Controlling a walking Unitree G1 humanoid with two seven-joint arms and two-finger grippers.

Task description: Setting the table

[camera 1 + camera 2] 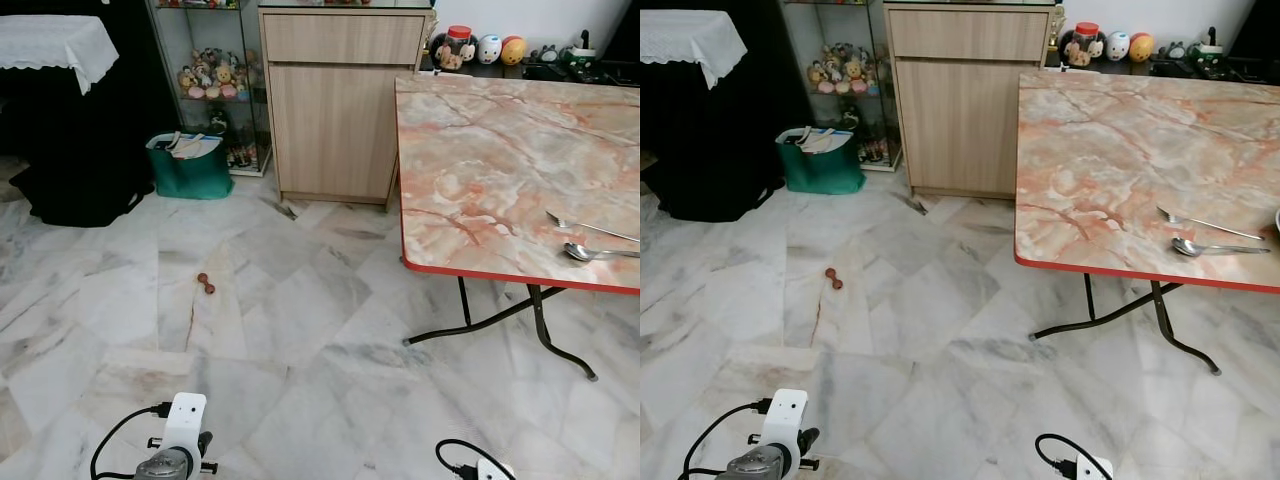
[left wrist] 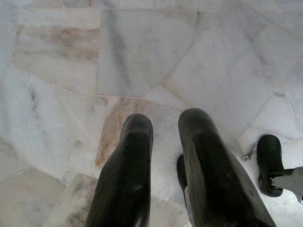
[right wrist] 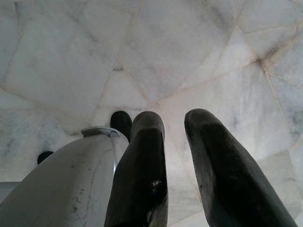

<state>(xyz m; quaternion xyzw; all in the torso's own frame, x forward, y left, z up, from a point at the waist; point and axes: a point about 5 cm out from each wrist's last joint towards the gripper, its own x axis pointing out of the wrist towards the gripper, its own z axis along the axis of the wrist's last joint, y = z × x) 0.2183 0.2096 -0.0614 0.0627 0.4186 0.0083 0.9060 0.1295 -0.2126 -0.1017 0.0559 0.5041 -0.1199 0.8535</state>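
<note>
Left gripper [image 2: 165,130] hangs low over the marble floor [image 1: 280,300], its two black fingers [image 2: 130,161] slightly apart, nothing between them. Right gripper [image 3: 173,125] likewise hangs over the floor tiles, fingers [image 3: 213,156] parted with a gap, holding nothing. Both wrists show at the bottom edge of the head views, left wrist [image 1: 180,440] with a black cable looping off it, right wrist [image 1: 485,468] just peeking in.

Small reddish-brown object [image 1: 205,284] lies on the floor ahead, left of centre; too small to tell what it is.

Folding table [image 1: 480,140] with pink-orange marbled top and red edge stands ahead on the right, on black metal legs. Near its front edge lie a spoon [image 1: 590,252] and, just behind it, a fork [image 1: 585,226], close but apart.

Beyond: wooden cabinet [image 1: 340,100] beside the table's far left corner, glass display shelf with plush toys [image 1: 210,75], green bag [image 1: 190,165] on the floor, white lace cloth [image 1: 55,45] on dark furniture at far left
</note>
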